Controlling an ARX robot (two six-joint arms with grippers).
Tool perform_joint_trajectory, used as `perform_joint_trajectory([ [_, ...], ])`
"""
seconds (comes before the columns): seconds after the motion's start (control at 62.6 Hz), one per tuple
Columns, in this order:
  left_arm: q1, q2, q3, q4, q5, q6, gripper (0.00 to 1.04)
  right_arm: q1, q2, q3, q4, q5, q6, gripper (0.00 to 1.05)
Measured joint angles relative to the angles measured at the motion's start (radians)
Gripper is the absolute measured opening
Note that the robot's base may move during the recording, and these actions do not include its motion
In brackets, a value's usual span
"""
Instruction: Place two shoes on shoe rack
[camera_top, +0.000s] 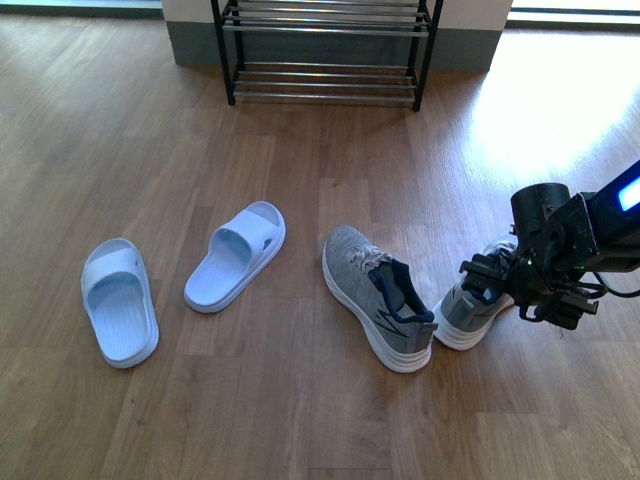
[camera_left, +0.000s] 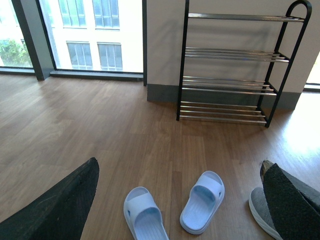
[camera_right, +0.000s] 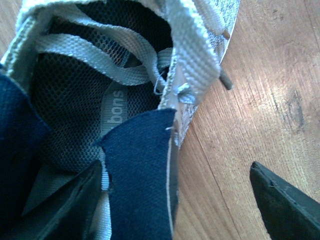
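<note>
Well, down at the wooden floor (camera_top: 200, 160) the right pincer (camera_top: 492, 280) is released, its jaws spread across the heel end of one grey sneaker (camera_top: 462, 312). Seen from its wrist, one finger (camera_right: 65, 210) sits inside the shoe's opening against the navy lining, and the other finger (camera_right: 285, 200) hangs outside over bare boards, so the collar wall stands between them without being squeezed. The grey laces lie loose just ahead of the pincer.

The second grey sneaker (camera_top: 375, 295) lies just beside the pincer, on the side toward the other arm, sole down. Its heel is close to the first shoe's heel, though I cannot tell if they touch. Farther off on that same side are two pale blue slide sandals (camera_top: 237, 255).

The shoe rack (camera_top: 325, 72) stands well apart from the pincer, straight ahead against the wall, with neither sneaker on its bars.

The left pincer (camera_left: 179, 165) is held up off the floor, jaws wide and gripping nothing.
</note>
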Motion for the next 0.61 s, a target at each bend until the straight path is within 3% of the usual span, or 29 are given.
perform_joint_trajectory([
  [0.112, 0.000, 0.000, 0.000, 0.000, 0.000, 0.000, 0.95, 0.009, 0.005, -0.008, 0.004, -0.006, 0.005, 0.61],
  [0.384, 0.000, 0.000, 0.000, 0.000, 0.000, 0.000, 0.95, 0.015, 0.016, -0.007, 0.009, -0.002, 0.003, 0.21],
  [0.4, 0.000, 0.000, 0.000, 0.000, 0.000, 0.000, 0.95, 0.014, 0.017, -0.007, 0.009, 0.002, 0.003, 0.15],
  [0.511, 0.000, 0.000, 0.000, 0.000, 0.000, 0.000, 0.95, 0.013, 0.017, -0.009, 0.012, 0.010, 0.002, 0.01],
  [0.607, 0.000, 0.000, 0.000, 0.000, 0.000, 0.000, 0.95, 0.010, 0.017, -0.016, 0.024, 0.009, -0.003, 0.01],
])
